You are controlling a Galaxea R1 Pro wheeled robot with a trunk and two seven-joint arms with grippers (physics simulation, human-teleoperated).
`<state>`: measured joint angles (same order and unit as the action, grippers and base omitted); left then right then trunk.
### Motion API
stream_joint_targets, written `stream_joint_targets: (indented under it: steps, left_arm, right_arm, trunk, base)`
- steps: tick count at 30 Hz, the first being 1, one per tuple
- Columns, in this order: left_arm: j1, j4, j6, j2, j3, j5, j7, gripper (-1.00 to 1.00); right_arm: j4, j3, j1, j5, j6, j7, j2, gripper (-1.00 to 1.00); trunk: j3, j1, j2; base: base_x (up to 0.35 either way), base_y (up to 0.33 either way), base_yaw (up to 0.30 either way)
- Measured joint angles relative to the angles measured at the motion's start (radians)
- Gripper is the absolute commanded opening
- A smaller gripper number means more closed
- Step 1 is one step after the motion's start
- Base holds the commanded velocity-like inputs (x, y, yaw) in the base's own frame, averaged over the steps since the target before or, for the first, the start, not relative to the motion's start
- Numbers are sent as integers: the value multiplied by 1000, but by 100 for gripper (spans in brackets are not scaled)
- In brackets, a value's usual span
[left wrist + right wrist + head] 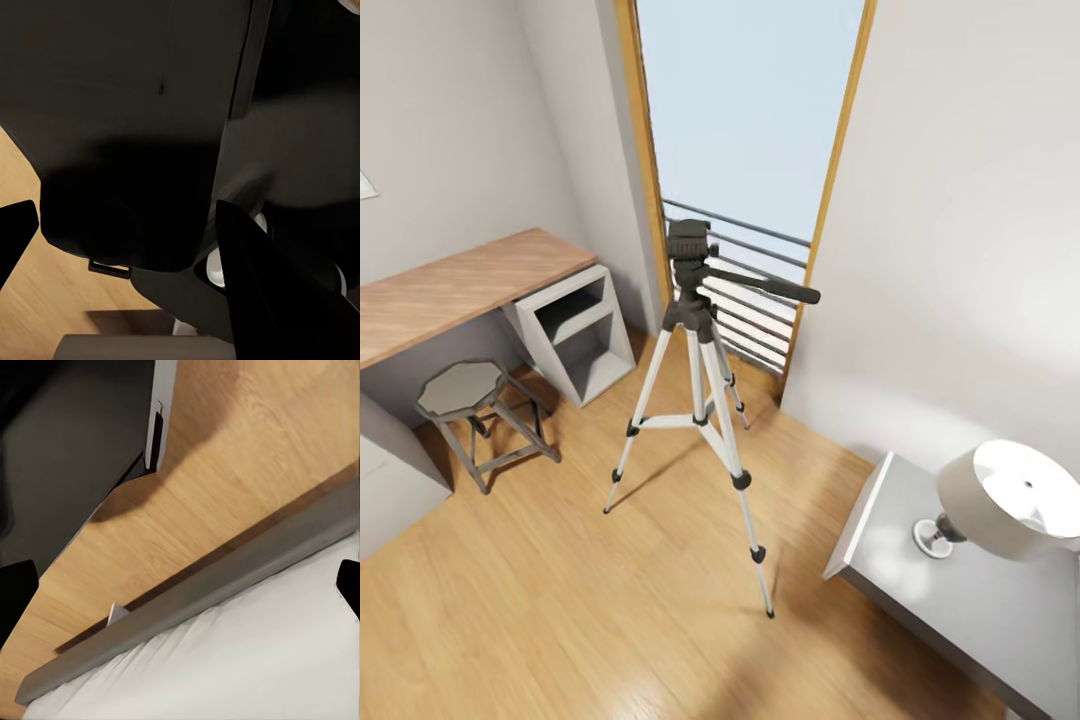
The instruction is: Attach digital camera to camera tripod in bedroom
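Observation:
The camera tripod stands on the light wood floor in front of the tall wood-framed window. Its three silver legs are spread, and its black head carries a long pan handle pointing right. Nothing sits on the head. The digital camera is out of view. In the left wrist view my left gripper is open, with my own dark body behind its fingers. In the right wrist view my right gripper is open and empty above the floor and the grey bed edge.
A wood-topped desk with a grey shelf unit runs along the left wall, with a short grey stool before it. A grey bedside table with a white lamp stands at the lower right. White mattress lies beside my right arm.

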<state>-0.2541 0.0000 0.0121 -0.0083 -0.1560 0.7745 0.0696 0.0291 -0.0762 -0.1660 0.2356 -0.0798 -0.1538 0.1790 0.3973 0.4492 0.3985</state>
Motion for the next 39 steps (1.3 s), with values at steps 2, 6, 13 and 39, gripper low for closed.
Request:
stream_joint_targets:
  steps: [2, 6, 13, 39]
  left_arm:
    - [0, 0, 0, 0, 0, 0, 0, -100]
    - [0, 0, 0, 1, 0, 0, -1, -100]
    - [0, 0, -1, 1, 0, 0, -1, -100]
    - [0, 0, -1, -1, 0, 0, -1, -100]
  right_arm:
    - [0, 0, 0, 0, 0, 0, 1, 100]
    - [1, 0, 0, 1, 5, -3, -2, 100]
    - [1, 1, 0, 1, 9, -5, -3, 100]
    - [0, 1, 0, 0, 7, -2, 5, 100]
  trunk:
    - [0, 0, 0]
    - [0, 0, 0]
    - [0, 0, 0]
    - [0, 0, 0]
  base:
    - [274, 0, 0]
    - [218, 0, 0]
    - [51, 0, 52]
    - [2, 0, 119]
